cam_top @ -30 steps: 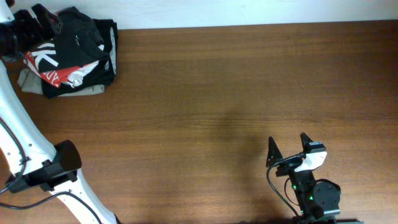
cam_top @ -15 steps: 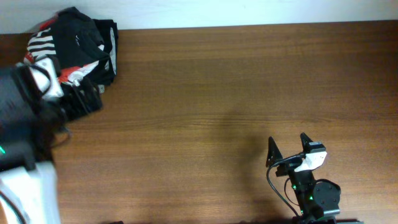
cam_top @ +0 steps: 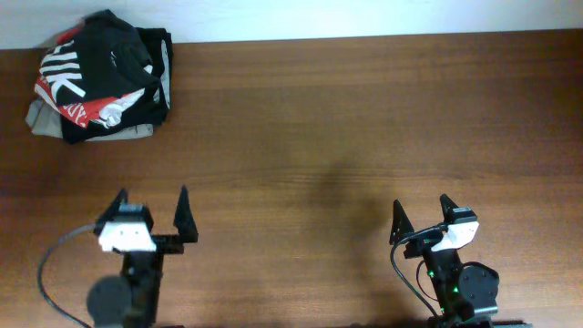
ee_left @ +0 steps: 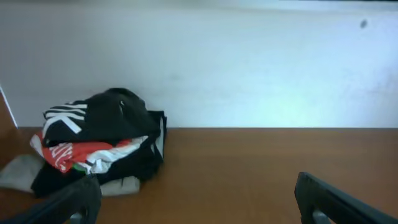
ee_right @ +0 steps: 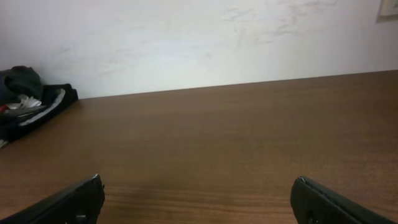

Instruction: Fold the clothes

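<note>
The clothes, a dark folded T-shirt [cam_top: 109,47] with big white lettering, lie on top of a pile at the table's back left corner. The T-shirt also shows in the left wrist view [ee_left: 112,112]. My left gripper [cam_top: 152,199] is open and empty near the front left, well short of the pile; the pile shows beyond its fingers in the left wrist view [ee_left: 198,186]. My right gripper [cam_top: 422,208] is open and empty at the front right, and its fingers frame bare table in the right wrist view [ee_right: 198,186].
The pile also holds a red shirt with white letters [cam_top: 91,105], a black garment with a white side stripe [cam_top: 162,82] and a grey piece [cam_top: 41,118] at the bottom. A white wall runs behind the wooden table [cam_top: 346,118].
My left arm has pulled back from the pile at the back left to the front left, its gripper open. The right arm has not moved.
</note>
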You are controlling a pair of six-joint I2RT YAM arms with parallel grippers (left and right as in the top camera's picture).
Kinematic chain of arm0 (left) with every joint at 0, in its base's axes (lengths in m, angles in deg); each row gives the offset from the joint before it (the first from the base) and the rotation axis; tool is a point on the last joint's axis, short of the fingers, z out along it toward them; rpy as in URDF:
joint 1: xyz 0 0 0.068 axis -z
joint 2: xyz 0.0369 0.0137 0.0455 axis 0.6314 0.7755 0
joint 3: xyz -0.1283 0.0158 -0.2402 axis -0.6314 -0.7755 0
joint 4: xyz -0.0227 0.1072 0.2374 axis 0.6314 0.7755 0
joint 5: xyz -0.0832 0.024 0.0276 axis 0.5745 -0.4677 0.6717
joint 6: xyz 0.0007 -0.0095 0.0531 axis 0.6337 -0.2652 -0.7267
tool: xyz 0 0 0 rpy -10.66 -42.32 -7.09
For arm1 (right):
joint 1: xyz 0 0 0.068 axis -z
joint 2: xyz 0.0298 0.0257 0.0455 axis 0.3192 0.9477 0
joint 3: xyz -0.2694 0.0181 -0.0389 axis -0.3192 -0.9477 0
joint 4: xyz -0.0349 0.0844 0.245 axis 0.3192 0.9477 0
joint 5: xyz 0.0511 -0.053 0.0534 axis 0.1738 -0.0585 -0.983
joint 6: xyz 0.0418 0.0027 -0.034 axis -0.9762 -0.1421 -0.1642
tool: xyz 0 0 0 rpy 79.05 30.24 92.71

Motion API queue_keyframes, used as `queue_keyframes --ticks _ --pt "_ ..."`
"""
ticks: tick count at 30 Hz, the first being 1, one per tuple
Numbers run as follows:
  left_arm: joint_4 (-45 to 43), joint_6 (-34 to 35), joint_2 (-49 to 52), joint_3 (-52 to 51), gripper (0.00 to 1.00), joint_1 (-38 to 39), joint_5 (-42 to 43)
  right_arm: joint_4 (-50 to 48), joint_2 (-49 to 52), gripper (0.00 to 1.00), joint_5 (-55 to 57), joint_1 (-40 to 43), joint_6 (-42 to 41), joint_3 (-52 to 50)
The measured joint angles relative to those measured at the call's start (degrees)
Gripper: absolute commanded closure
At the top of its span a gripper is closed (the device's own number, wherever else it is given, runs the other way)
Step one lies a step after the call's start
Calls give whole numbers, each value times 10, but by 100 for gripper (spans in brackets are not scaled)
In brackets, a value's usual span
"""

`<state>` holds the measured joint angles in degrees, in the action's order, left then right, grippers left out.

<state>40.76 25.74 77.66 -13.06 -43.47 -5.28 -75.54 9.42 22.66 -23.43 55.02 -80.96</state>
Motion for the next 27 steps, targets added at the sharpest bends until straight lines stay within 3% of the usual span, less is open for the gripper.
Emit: queue_keyframes --ticks 5,11,14,21,27 --pt "-50 0 -101 -87 1 0 0 0 0 1 0 0 0 0" --pt "-180 0 -113 -158 1 0 0 0 0 1 0 0 0 0" --pt "-171 -1 -113 -165 1 0 0 0 0 1 0 0 0 0" --pt "-9 -9 -114 -168 1 0 -8 0 0 1 0 0 0 0" --pt "-8 -9 -113 -168 1 0 -9 0 0 1 0 0 0 0"
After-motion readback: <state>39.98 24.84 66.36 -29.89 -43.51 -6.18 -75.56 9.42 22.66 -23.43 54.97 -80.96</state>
